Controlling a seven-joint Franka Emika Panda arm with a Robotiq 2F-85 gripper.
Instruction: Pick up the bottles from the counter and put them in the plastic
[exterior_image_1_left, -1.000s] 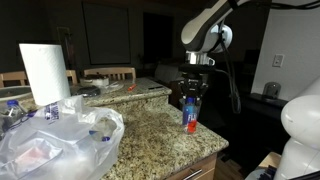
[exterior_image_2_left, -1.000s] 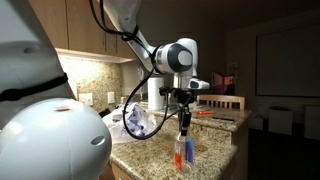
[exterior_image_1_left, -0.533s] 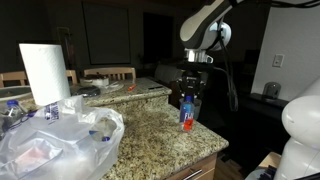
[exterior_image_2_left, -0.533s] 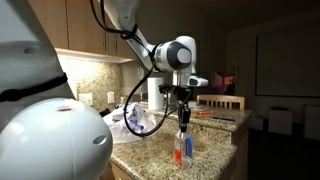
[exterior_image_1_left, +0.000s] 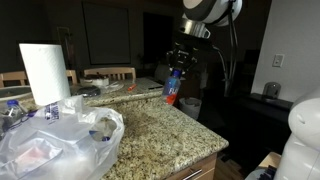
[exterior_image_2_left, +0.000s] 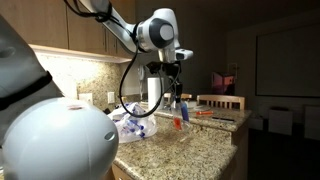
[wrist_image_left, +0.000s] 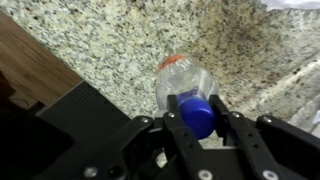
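The gripper (exterior_image_1_left: 176, 70) has its fingers clamped on the blue cap (wrist_image_left: 197, 110) of a bottle (exterior_image_1_left: 172, 90). The bottle hangs tilted, clear of the granite worktop (exterior_image_1_left: 165, 135), over its far right edge in an exterior view. Label: red and blue, print illegible. The plastic bag (exterior_image_1_left: 55, 140) lies at the near left corner.

One clear blue-capped plastic bottle (exterior_image_1_left: 173, 88) aloft — more, uncountable, inside one crumpled clear plastic bag (exterior_image_1_left: 60, 140); one white paper-towel roll (exterior_image_1_left: 45, 72).
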